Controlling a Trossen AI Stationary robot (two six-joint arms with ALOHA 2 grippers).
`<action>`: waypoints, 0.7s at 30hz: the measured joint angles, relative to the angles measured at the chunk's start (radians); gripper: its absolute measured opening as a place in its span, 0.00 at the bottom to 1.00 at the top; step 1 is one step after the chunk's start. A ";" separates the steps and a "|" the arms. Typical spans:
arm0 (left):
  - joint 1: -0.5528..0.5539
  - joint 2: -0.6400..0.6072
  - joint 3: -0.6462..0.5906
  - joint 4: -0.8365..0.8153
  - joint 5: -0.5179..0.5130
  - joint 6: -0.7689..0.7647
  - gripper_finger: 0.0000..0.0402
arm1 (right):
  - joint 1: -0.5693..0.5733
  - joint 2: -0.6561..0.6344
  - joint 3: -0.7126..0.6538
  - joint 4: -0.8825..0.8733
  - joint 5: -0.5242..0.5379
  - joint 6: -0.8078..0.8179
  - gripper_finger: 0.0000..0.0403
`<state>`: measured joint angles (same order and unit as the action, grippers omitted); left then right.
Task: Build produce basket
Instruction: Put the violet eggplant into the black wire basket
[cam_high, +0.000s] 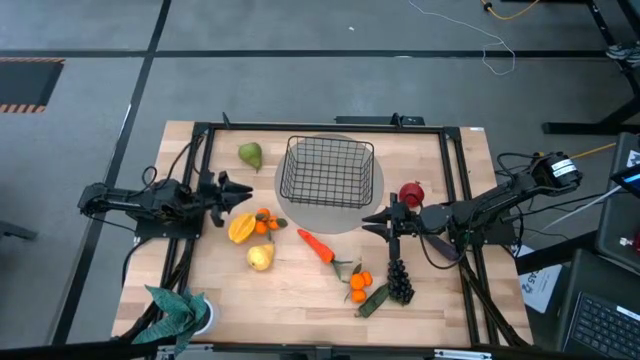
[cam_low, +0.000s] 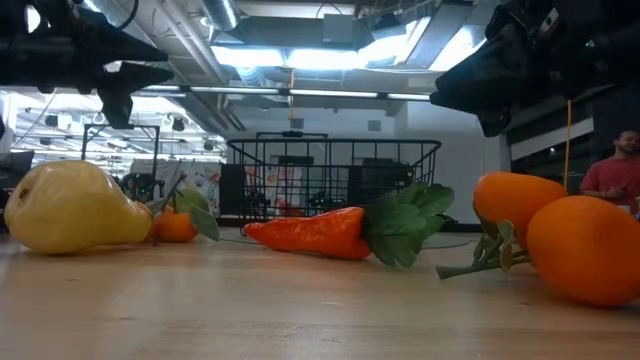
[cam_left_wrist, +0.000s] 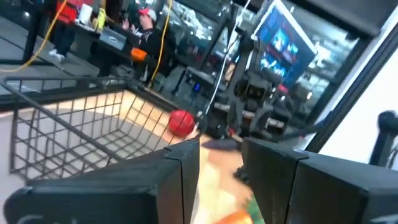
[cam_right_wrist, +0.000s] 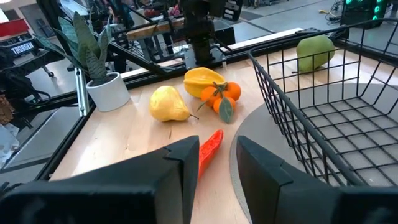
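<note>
The black wire basket (cam_high: 328, 172) stands on a grey round mat at the table's far middle, with nothing in it. Produce lies around it on the wood: a green pear (cam_high: 250, 155), a yellow fruit (cam_high: 241, 228) with small oranges (cam_high: 264, 222), a yellow pear (cam_high: 261, 258), a carrot (cam_high: 316, 245), three more oranges (cam_high: 358, 285), a dark green vegetable (cam_high: 372, 300), dark grapes (cam_high: 400, 282) and a red fruit (cam_high: 411, 193). My left gripper (cam_high: 243, 196) hovers left of the basket, open. My right gripper (cam_high: 372, 221) hovers right of the carrot (cam_right_wrist: 210, 146), open; both are empty.
A teal leafy plant in a white pot (cam_high: 180, 310) stands at the near left corner. A black frame rail (cam_high: 330, 127) runs around the table. Bare wood lies near the front edge. A person (cam_low: 615, 170) is in the room behind.
</note>
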<state>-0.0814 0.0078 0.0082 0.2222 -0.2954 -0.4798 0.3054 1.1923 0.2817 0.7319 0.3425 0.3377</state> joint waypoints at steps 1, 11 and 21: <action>0.000 0.000 0.000 -0.005 0.019 -0.021 0.27 | 0.000 0.000 0.000 0.001 -0.024 0.031 0.26; 0.000 0.001 0.000 -0.087 0.174 -0.007 0.27 | 0.068 -0.016 0.000 0.058 -0.504 0.204 0.26; 0.000 0.000 0.000 -0.114 0.198 -0.026 0.27 | 0.189 0.012 0.032 0.066 -0.263 0.058 0.26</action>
<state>-0.0814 0.0082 0.0082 0.1081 -0.0975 -0.5062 0.4948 1.2048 0.3139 0.7976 0.0798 0.3960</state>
